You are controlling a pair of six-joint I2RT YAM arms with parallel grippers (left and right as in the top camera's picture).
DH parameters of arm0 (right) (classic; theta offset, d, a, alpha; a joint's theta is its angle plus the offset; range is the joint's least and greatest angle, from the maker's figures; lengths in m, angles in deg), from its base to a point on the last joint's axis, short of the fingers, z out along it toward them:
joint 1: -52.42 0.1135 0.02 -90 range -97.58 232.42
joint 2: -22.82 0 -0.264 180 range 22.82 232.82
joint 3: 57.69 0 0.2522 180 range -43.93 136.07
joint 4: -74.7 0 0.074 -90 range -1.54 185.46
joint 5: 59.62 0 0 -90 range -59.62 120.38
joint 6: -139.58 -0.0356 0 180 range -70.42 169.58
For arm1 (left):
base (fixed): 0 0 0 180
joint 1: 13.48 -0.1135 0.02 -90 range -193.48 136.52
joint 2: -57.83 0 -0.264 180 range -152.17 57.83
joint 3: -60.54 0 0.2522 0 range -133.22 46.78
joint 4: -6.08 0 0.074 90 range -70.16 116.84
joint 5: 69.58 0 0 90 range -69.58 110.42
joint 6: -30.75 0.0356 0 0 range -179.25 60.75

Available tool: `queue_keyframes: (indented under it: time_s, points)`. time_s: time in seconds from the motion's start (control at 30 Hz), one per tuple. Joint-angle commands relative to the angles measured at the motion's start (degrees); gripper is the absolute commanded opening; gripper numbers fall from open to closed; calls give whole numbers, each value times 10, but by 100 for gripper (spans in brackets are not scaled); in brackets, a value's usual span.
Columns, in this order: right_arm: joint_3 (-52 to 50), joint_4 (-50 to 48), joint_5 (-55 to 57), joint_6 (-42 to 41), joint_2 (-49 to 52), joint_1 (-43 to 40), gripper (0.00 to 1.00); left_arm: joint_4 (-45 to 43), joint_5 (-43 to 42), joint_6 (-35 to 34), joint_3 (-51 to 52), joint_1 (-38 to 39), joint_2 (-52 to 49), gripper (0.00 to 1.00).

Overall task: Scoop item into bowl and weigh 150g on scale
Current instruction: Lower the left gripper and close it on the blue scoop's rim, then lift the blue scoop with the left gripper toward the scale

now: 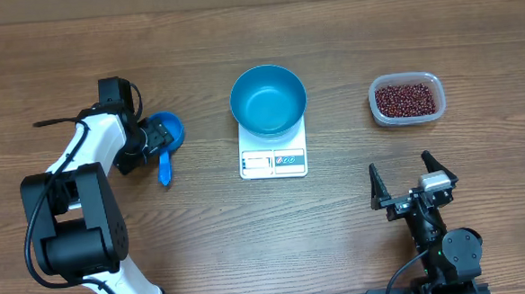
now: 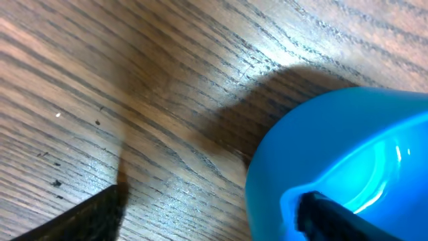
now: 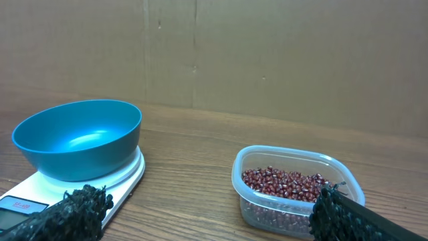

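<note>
- showing the bowl (image 1: 268,99) seated upright on the scale (image 1: 273,163) at the middle of the worktop (image 1: 250,247), with the display and teal button strip facing the near edge.
- keeping the beans (image 1: 407,99) heaped in a clear plastic tub (image 1: 374,102), to the right of the scale and well apart from it.
- lying left of the scale and apart from it, a small blue scoop (image 1: 170,129), cup toward the far side and handle pointing to the near edge.
- straddling the scoop's cup wall with the left end effector (image 1: 155,140), jaws apart: one finger (image 2: 334,217) down inside the cup, the other finger (image 2: 80,217) outside over bare wood and clear of the wall, so not clamped on the scoop.
- holding the right end effector (image 1: 399,163) raised near the front right of the worktop, jaws spread wide, gripping nothing.
- framing, from the right wrist view, bowl and scale at left and tub at right, with a brown cardboard wall (image 3: 267,53) behind.
</note>
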Motion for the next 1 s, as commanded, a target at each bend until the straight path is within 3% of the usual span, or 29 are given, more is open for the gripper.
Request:
queue_keyframes:
  time_s: [0.0,0.43,0.57,0.7,0.97]
  points:
    - [-6,-1,-3,9,-6,-2,100,-4,-2,-5,3,0,-2,73]
    - [-6,-1,-3,9,-6,-2,100,-6,-2,-5,3,0,-2,40]
    - [-6,-1,-3,9,-6,-2,100,-6,-2,-5,3,1,-2,25]
    - [-6,-1,-3,9,-6,-2,100,-6,-2,-5,3,1,-2,4]
    - [-6,-1,-3,9,-6,-2,100,-3,-2,-5,2,1,-2,4]
